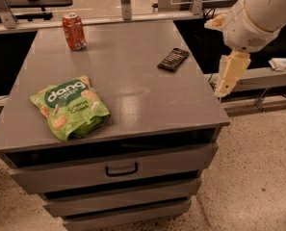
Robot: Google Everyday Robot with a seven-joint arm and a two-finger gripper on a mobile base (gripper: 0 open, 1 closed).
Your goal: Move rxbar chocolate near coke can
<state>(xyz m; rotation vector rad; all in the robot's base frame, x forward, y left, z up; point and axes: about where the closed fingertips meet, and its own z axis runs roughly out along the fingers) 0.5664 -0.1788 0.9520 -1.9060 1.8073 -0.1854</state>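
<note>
Task barely begun: rxbar chocolate (173, 59) lies untouched on table (133, 100), well right of coke can (73, 31). My tool (227, 81) hangs farther right of can, off table; it is wide open. Grasp, carry, placing all remain.

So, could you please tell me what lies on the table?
A coke can back left, rxbar back right, chip bag front left; anything beneath the bag is hidden. The pincer hangs beside the table, at its right edge.
</note>
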